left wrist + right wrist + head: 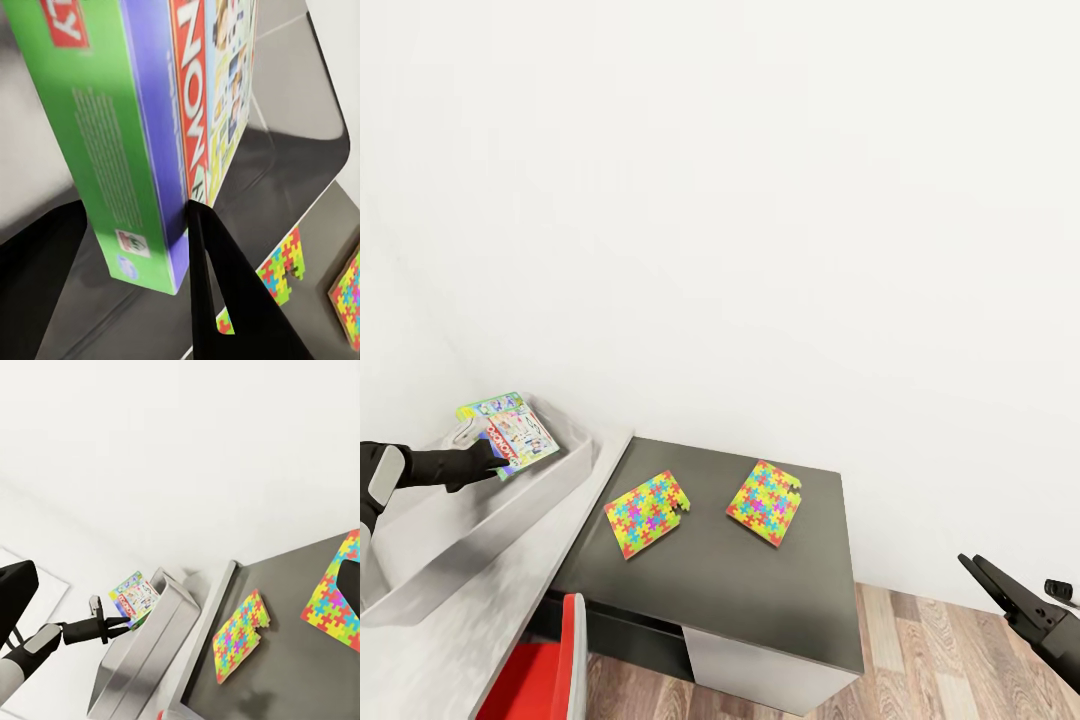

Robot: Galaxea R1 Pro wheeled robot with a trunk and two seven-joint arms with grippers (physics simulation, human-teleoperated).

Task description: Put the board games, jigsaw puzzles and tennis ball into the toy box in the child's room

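My left gripper is shut on a board game, a flat box with a green side, a blue edge and a colourful red-lettered front. It holds the game tilted over the far end of the toy box, a light grey bin on the light part of the table. In the left wrist view the box stands on edge between my black fingers. Two jigsaw puzzles lie flat on the dark grey top. My right gripper hangs open, low beyond the table's right end.
A red chair stands against the front of the table beside the toy box. Wooden floor lies to the right of the table. A plain white wall runs behind it.
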